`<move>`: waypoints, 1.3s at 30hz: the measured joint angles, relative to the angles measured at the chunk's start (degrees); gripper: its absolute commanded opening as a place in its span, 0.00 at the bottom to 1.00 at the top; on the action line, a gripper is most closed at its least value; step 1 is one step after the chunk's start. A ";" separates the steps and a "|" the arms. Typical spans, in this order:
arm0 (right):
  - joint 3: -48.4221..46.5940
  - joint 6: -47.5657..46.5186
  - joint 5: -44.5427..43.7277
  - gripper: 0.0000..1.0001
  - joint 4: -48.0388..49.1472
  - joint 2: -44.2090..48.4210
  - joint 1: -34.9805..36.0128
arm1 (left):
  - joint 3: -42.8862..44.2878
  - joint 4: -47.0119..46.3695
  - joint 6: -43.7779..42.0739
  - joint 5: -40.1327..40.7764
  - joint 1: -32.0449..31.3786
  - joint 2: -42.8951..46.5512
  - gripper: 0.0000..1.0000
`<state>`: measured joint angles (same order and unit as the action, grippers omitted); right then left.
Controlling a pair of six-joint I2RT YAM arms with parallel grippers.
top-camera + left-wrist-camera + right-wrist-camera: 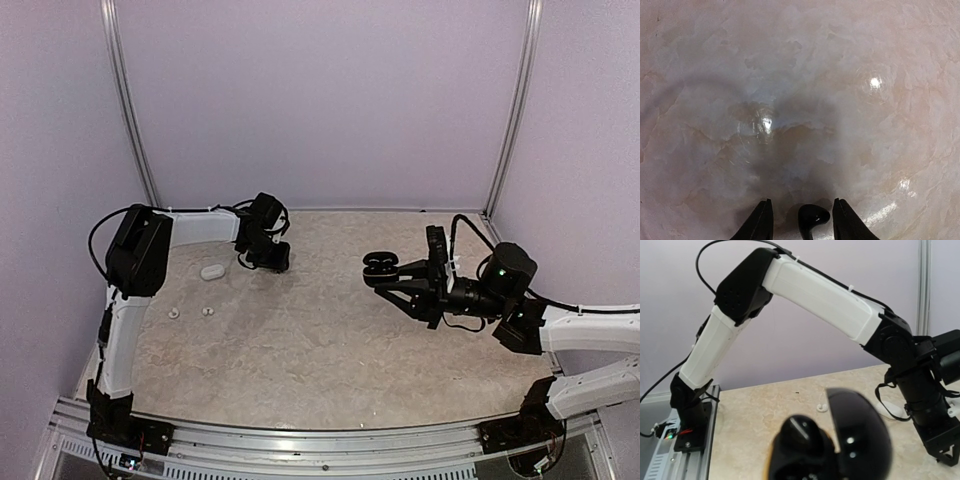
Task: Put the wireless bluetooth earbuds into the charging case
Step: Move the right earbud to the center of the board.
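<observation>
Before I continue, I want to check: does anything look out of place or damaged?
Nothing looks damaged or spilled. Two white earbuds lie loose on the table, apart from the white case; the right hand holds the black case open.

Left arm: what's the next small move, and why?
Probably close the left gripper on the black earbud. In the left wrist view, the earbud sits between the open fingers with a gap on each side, so nothing grips it yet. The right gripper holds the black charging case with its lid open, so a lift toward it could follow.
</observation>
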<state>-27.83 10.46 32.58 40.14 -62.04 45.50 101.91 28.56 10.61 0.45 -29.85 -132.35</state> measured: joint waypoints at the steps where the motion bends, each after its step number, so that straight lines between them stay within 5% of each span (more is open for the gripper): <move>1: 0.00 0.04 0.02 0.00 -0.02 -0.04 0.00 | 0.52 0.20 -0.15 0.02 0.00 -0.39 0.38; 14: 0.00 0.87 1.05 0.00 0.33 -0.37 -0.04 | -0.50 -0.59 -0.81 2.73 -1.11 -0.28 0.22; 26: 0.68 1.01 1.25 0.00 0.46 1.33 -0.20 | -23.21 0.68 0.37 1.49 -7.17 16.48 0.18; 39: 1.36 0.94 1.84 0.00 0.35 2.01 -0.20 | -40.96 8.94 6.80 -1.77 -23.12 31.19 0.18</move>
<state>-26.48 11.40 34.41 40.49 -60.03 45.30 60.95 37.50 17.41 -1.32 -52.97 -101.16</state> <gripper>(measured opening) 0.233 0.189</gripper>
